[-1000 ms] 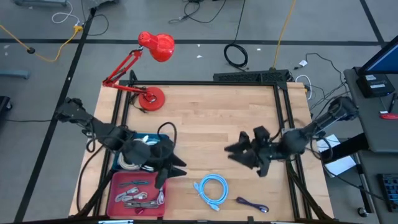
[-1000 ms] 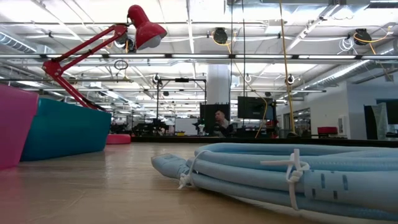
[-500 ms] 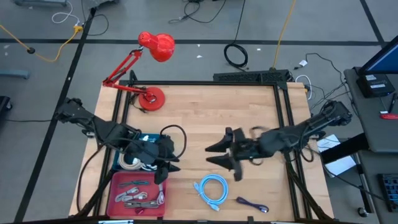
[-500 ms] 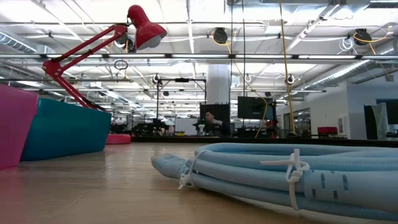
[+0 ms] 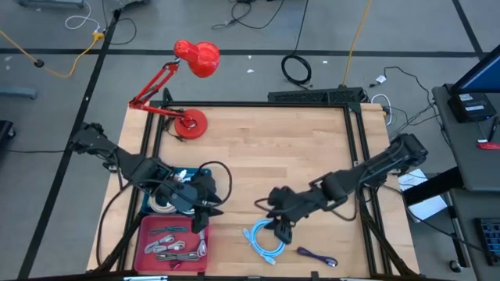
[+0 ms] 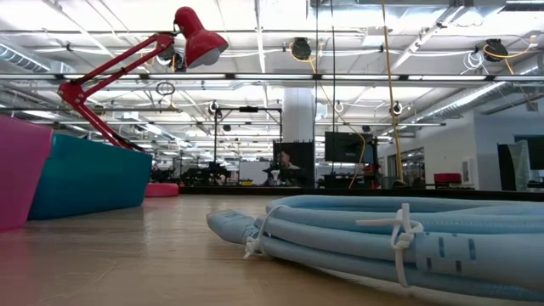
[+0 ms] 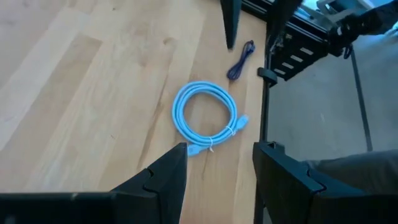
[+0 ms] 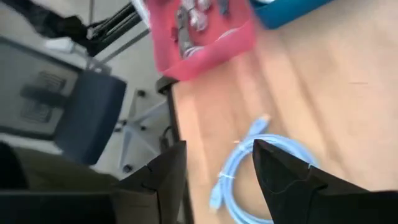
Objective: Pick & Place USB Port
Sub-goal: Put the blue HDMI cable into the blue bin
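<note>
Near the surface's (image 5: 258, 156) front edge lies the coiled blue cable (image 5: 266, 237), partly hidden by the released, empty right tool (image 5: 277, 226); left tool (image 5: 205, 215), released, hovers beside the red bin (image 5: 148, 243).

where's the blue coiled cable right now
In the high view the blue coiled cable lies near the table's front edge, between the red tray and the purple cable.

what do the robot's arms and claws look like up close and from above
Both arms are dark, almost black, built of jointed segments with thicker blocks at the wrists. A black cable loops beside the left claw. The right claw ends the same way: two flat, angular, matte black fingers, wide at the base and narrowing toward squared tips. No markings or coloured parts show on either.
</note>
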You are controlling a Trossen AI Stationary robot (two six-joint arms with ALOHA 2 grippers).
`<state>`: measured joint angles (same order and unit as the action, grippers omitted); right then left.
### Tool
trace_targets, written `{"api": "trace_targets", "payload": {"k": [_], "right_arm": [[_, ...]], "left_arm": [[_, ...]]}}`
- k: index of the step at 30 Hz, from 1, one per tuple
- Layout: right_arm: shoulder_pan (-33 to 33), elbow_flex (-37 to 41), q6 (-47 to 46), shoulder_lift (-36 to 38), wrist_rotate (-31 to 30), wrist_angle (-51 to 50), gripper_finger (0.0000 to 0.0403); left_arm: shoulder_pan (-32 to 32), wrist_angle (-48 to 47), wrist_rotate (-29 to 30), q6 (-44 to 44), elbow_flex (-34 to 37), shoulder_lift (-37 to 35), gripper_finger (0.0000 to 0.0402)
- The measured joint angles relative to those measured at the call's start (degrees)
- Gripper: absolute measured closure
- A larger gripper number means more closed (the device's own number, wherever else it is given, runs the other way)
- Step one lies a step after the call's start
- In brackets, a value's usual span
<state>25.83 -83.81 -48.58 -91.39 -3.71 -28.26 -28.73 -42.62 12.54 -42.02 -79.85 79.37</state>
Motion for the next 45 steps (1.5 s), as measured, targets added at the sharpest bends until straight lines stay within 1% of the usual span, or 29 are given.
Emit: {"api": "trace_targets", "payload": {"k": [2,6,9,11,13,17,20,22,25,27,33,35,38,41,45], "right_arm": [[-0.28,0.00,1.43,-1.67,1.99,2.03,0.0223],[-0.35,0.02,7.32,-4.93,2.06,5.72,0.0228],[0.11,0.02,9.70,-7.02,2.11,5.23,0.0233],[0.17,0.02,10.00,-8.25,1.58,1.60,0.0238],[0.12,0.02,7.77,-9.71,0.56,-4.74,0.0243],[-0.31,0.09,1.02,-13.19,0.81,-15.85,0.0254],[0.09,0.33,-1.65,-15.27,1.15,-17.55,0.0259],[0.13,0.88,-4.67,-16.23,2.33,-15.37,0.0258],[0.51,1.99,-7.94,-17.04,3.89,-10.11,0.0247],[0.52,2.12,-9.23,-17.57,3.76,-8.46,0.0234],[0.48,2.14,-9.46,-18.47,1.89,-10.27,0.0192],[0.48,2.14,-9.46,-18.88,0.84,-10.81,0.0180],[0.41,2.52,-9.38,-19.89,0.82,-10.40,0.0166],[0.39,4.42,-10.37,-21.06,2.76,-7.87,0.0159],[0.92,8.99,-12.42,-21.58,5.05,-2.64,0.0157]], "left_arm": [[-0.24,-0.17,0.73,0.10,0.00,0.00,0.0218],[-0.59,-0.17,2.32,-0.11,0.00,0.00,0.0218],[-1.12,-0.14,2.98,-0.34,0.00,0.00,0.0218],[-1.62,-0.14,3.01,-0.57,0.00,0.00,0.0218],[-2.15,-0.14,3.63,-1.10,0.00,0.12,0.0218],[-3.41,-0.14,5.49,-2.98,0.00,0.26,0.0218],[-4.35,-0.13,6.66,-3.77,0.00,0.26,0.0218],[-4.86,-0.12,7.35,-4.32,0.00,0.26,0.0218],[-5.27,-0.14,7.99,-5.07,0.00,0.26,0.0218],[-5.56,-0.14,8.49,-5.20,0.00,0.26,0.0218],[-5.65,-0.14,8.56,-5.71,0.00,0.26,0.0218],[-5.64,-0.14,8.57,-5.71,0.00,0.26,0.0218],[-5.67,-0.17,8.54,-5.73,0.00,0.26,0.0218],[-5.67,-0.19,8.54,-6.08,0.00,0.26,0.0218],[-5.92,-0.28,8.54,-6.54,0.00,0.24,0.0218]]}}
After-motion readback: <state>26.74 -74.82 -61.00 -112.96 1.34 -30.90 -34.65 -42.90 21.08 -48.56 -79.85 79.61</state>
